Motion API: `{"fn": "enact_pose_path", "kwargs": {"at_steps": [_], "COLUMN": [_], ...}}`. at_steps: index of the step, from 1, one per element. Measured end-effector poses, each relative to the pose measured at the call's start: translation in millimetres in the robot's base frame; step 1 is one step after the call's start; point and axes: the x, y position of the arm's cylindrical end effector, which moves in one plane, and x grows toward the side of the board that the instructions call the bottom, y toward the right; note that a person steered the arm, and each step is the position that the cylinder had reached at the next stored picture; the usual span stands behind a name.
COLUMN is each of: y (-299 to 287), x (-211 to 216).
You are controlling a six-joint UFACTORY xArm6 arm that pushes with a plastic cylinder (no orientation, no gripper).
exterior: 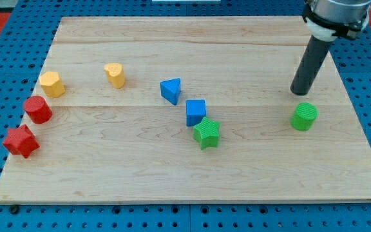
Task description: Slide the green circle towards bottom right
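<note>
My tip (298, 92) holds nothing, just above the green round block (304, 116), near the wooden board's (340, 174) right edge.

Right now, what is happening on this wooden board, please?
A robot arm with a dark rod is working on the green circle, which sits toward the view's right side of the wooden board. My tip rests just above the circle in the view, close to it, well placed to push it toward the bottom right. The other blocks lie apart: a green star touching a blue cube near the middle, and yellow and red blocks at the left.
</note>
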Motion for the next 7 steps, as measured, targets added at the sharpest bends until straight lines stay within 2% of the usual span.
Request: {"fn": "enact_pose_path", "kwargs": {"at_steps": [1, 2, 4, 6, 7], "y": [-10, -24, -75, -9, -5], "x": [47, 68, 58, 58, 79]}}
